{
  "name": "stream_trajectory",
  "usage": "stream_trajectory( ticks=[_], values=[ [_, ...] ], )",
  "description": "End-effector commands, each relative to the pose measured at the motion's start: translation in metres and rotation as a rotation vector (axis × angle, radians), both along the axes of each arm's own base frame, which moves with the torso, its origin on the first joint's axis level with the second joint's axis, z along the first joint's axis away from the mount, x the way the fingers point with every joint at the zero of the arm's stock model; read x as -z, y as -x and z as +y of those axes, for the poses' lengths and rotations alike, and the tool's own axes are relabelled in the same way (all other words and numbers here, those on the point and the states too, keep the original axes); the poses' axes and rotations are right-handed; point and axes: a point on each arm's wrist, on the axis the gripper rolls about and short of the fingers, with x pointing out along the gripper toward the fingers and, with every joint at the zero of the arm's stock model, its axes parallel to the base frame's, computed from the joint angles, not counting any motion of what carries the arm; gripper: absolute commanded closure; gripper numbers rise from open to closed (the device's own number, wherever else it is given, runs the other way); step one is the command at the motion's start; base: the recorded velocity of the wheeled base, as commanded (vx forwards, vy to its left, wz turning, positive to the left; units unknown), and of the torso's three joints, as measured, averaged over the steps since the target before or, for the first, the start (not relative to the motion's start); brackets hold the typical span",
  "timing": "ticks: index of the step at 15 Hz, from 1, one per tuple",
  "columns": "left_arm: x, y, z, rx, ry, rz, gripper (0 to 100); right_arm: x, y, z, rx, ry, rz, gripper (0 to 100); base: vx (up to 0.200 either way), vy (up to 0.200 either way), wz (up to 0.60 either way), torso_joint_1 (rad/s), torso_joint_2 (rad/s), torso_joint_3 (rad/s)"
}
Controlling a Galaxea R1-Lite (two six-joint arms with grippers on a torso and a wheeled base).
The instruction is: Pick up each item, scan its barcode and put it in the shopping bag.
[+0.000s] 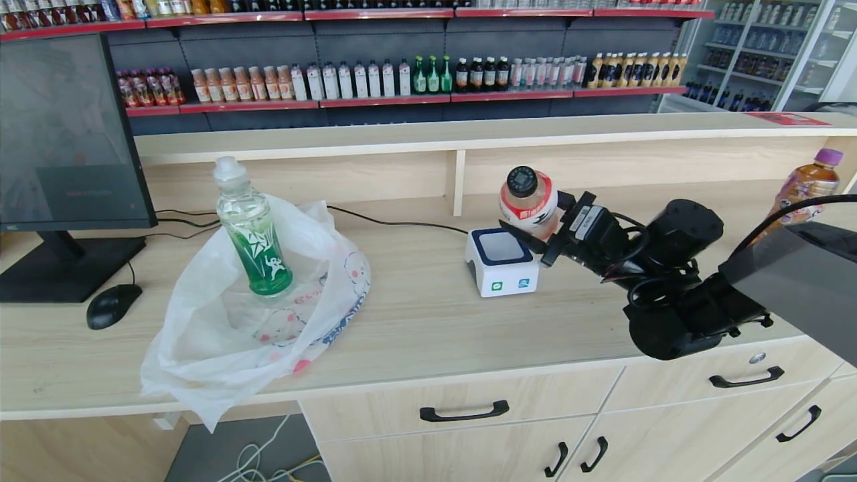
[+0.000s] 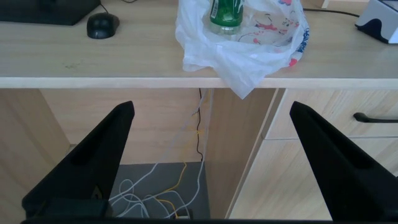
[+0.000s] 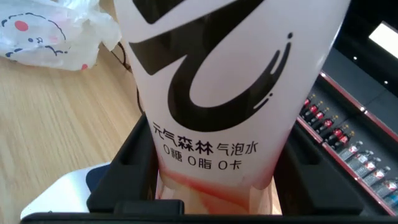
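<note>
wood counter [image 1: 428,321] w/ shopping bag [image 1: 201,348], monitor [image 1: 60,134], mouse [image 1: 112,304]; drink shelves [image 1: 381,102] behind.

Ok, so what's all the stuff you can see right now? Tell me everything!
green bottle: one, clear green, standing in the shopping bag
shopping bag: one, white, left on the counter
white bottle: one, white with black cap, held by the right gripper
scanner: one, white, middle of the counter
brown bottle: one, brown with purple cap, counter's far right
monitor: one, black, far left
mouse: one, black, beside the monitor's stand
shelf bottles: many, mixed colours, red shelves behind
counter: one, light wood, drawers beneath
right gripper: one, black, shut on the white bottle
left gripper: one, black, open, low before the counter
</note>
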Motion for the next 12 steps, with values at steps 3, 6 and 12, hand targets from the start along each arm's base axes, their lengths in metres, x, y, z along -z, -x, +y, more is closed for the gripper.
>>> stream_trajectory(
  ticks=[3, 6, 12],
  values=[
    [0.0, 0.0, 0.0, 0.001, 0.0, -0.001, 0, 0.023, -0.021, 0.0, -0.019, 0.024, 0.001, 100, 0.0, 0.0, 0.0, 0.0, 0.0, 0.0],
    [0.0, 0.0, 0.0, 0.0, 0.0, 0.0, 0, 0.028, -0.025, -0.002, -0.018, 0.032, 0.002, 100, 0.0, 0.0, 0.0, 0.0, 0.0, 0.0],
    [0.0, 0.0, 0.0, 0.001, 0.0, -0.001, 0, 0.03, -0.031, -0.004, -0.01, 0.029, -0.009, 100, 0.0, 0.0, 0.0, 0.0, 0.0, 0.0]
  ],
)
